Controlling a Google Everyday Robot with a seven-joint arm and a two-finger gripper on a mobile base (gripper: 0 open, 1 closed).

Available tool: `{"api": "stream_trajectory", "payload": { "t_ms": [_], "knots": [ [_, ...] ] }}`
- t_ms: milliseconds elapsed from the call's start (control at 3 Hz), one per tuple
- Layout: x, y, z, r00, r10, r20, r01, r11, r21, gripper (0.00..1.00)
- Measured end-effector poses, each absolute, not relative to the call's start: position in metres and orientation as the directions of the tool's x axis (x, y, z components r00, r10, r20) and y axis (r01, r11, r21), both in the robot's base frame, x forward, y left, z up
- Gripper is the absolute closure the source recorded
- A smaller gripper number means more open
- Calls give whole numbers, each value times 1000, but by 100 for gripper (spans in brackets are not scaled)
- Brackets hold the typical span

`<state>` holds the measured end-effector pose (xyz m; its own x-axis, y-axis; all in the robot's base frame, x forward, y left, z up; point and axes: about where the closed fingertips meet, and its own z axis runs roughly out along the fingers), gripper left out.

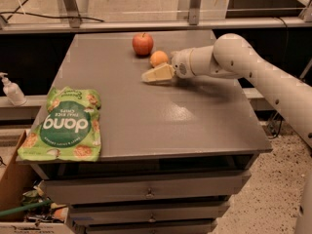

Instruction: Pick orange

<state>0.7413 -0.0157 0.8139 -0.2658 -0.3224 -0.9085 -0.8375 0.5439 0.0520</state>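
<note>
Gripper (157,75) low over grey table (146,126), just in front of the orange (159,58); it's spread wide.
Cardboard box (10,177) on floor holds unclear clutter; dang rice chips bag (66,126) lies flat at front-left; red apple (143,43) farthest, near orange.

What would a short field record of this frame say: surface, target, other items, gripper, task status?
surface: grey table with drawers below
target: orange, resting on the table toward its far edge
neighbour: red apple, close behind and left of the orange
other items: green chip bag lying flat at the near left corner; pump bottle off the table, at left
gripper: gripper low over the table, just in front of the orange, pointing left
status: orange not lifted
</note>
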Motion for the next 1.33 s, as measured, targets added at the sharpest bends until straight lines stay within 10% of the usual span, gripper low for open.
{"api": "stream_trajectory", "payload": {
  "t_ms": [1333],
  "knots": [
    [741, -12, 816, -266, -323, -908, -841, 539, 55, 100]
  ]
}}
